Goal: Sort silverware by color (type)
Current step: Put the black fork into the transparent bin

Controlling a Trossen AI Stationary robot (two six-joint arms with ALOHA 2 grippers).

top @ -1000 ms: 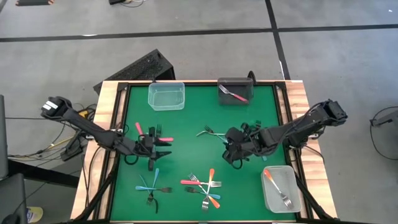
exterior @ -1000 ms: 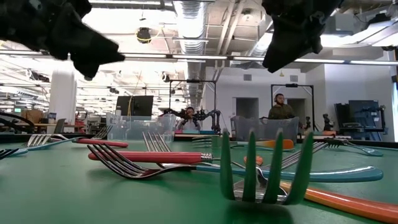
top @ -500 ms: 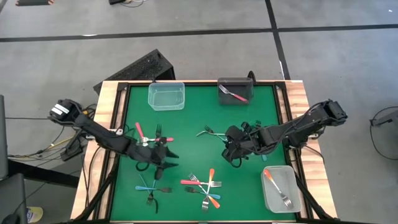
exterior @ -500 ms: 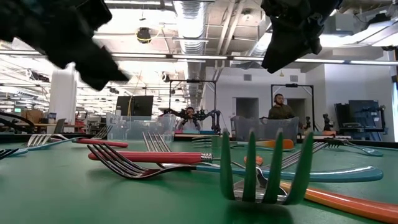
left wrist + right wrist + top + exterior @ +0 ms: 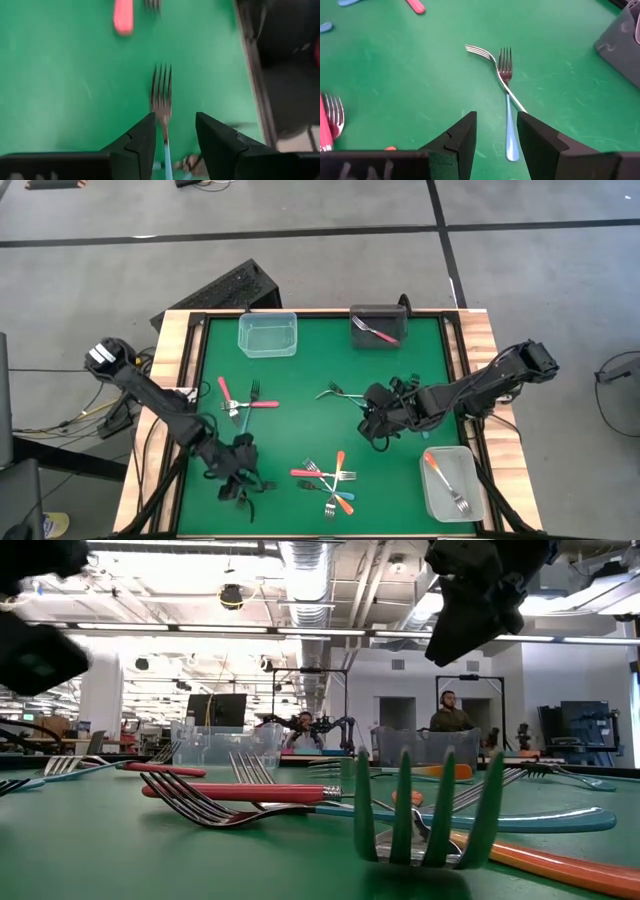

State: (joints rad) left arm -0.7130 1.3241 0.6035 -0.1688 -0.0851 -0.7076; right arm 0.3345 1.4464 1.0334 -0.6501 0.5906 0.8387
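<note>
Small forks with coloured handles lie on the green table (image 5: 420,350). My left gripper (image 5: 238,470) hangs open over the blue-handled forks near the front left. In the left wrist view, one blue-handled fork (image 5: 161,95) lies flat between the fingers of that gripper (image 5: 174,117), and I see no touch. My right gripper (image 5: 375,428) stays open right of centre, above two crossed forks (image 5: 504,75), one with a blue handle (image 5: 508,132). Two red-handled forks (image 5: 238,402) lie at mid left. A mixed pile of red, orange and blue forks (image 5: 328,480) lies near the front.
A clear tub (image 5: 267,334) stands at the back left. The dark tub (image 5: 378,326) at the back holds a red fork. A clear tub (image 5: 450,484) at the front right holds an orange fork. In the low view, people stand in the room far behind the table.
My left gripper has swung from beside the red-handled forks toward the table's near edge and tipped steeply downward. It now hangs over the blue-handled forks. No fork has moved.
</note>
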